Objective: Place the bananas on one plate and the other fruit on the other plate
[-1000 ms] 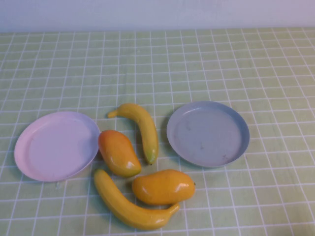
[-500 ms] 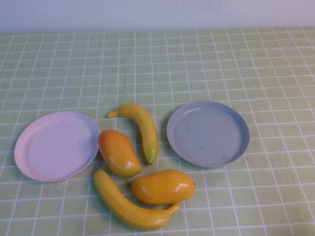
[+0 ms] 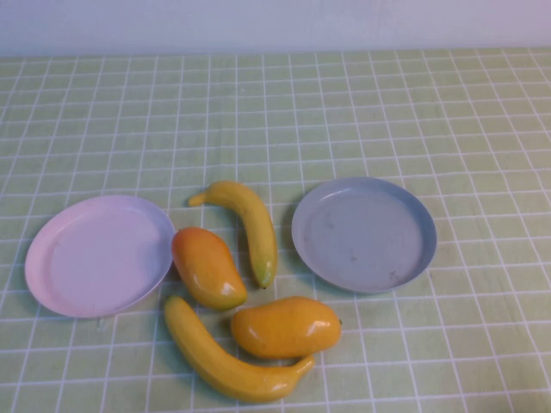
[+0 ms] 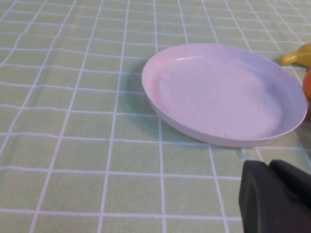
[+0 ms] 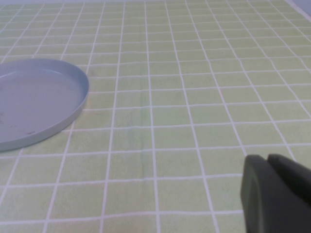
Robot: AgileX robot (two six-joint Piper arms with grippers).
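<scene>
No text, label, brand, number or sign can be read anywhere in these views.
</scene>
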